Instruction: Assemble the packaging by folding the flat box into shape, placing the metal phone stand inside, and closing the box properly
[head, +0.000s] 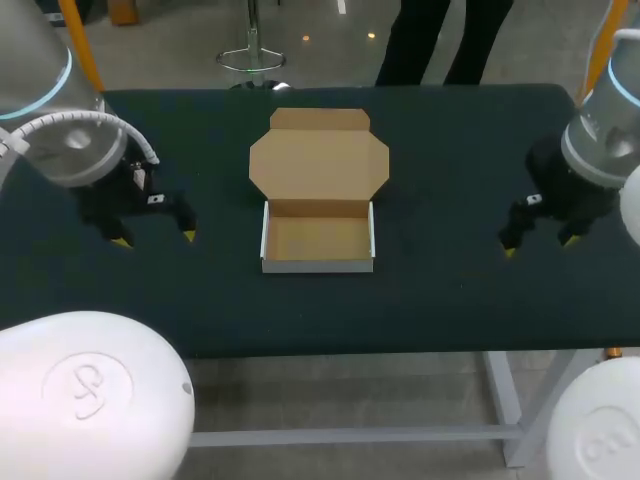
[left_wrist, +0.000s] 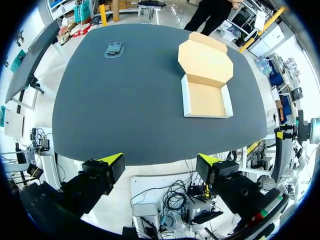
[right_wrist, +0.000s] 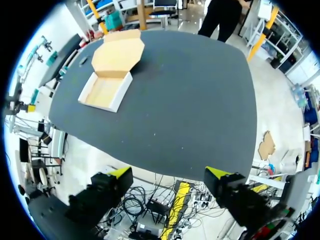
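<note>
Yellow-tipped fingers are standing wide apart on both tools, with nothing between them and nothing touching them. In the head view the left gripper (head: 153, 238) is hanging over the dark flat table (head: 440, 300) at the frame's middle left. The right gripper (head: 540, 245) is hanging at the middle right. Each is staying well apart from the box.

Each wrist view is showing its own gripper more closely than the head view does. The left wrist view is showing the left gripper (left_wrist: 160, 161) open and empty, and the right wrist view is showing the right gripper (right_wrist: 169, 173) the same.

Between the two grippers, in the centre of the head frame, the brown cardboard box (head: 318, 240) with white outer walls is sitting folded into a shallow tray. Its inside is showing bare cardboard. Its lid (head: 318, 160) is lying open and flat on the table, on the far side of the tray.

Farthest off, the grey metal phone stand (left_wrist: 114, 48) is lying on the table near its far edge, well apart from the box. Only the left wrist view is showing it plainly. In the head view the left arm (head: 60, 130) is covering that upper left corner.
</note>
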